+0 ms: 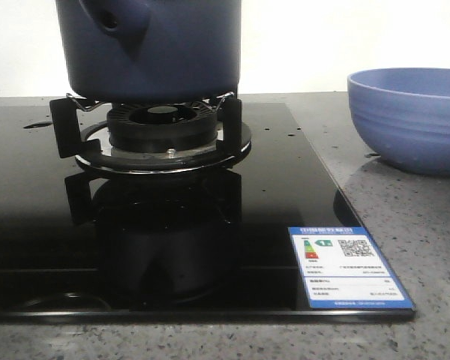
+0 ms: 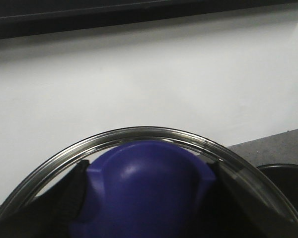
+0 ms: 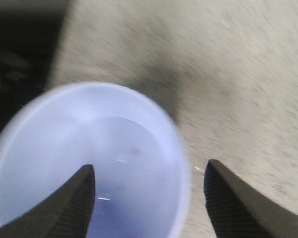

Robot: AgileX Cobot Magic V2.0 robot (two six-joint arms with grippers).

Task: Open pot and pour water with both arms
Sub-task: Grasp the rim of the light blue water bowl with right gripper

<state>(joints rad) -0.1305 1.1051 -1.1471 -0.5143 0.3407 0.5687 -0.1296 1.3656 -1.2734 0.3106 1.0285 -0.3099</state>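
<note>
- Front view, nearest edge: a glossy black glass hob point(image 1: 45, 247) ends at a speckled grey stone counter point(image 1: 420, 255); a blue-bordered energy label point(image 1: 350, 268) is stuck on the hob's near right corner.
- Middle ground: the pot point(image 1: 172, 52), dark navy with smooth walls, stands on the black pan supports of the burner point(image 1: 163, 127); its stubby hollow handle point(image 1: 124, 19) points toward the camera and to the left. The pot's top is cut off by the frame.
- To the right, well apart from the pot, a ribbed periwinkle bowl point(image 1: 409, 116) rests on the counter, open stone around it.
- Left wrist view only: the left gripper point(image 2: 149, 198) is clenched on a rounded blue knob point(image 2: 144, 191), ringed by a clear glass lid point(image 2: 139, 134), before a white wall.
- Right wrist view only, blurred: the right gripper point(image 3: 149, 198) hangs released, fingers point(image 3: 233, 198) spread, over the bowl's rim.
</note>
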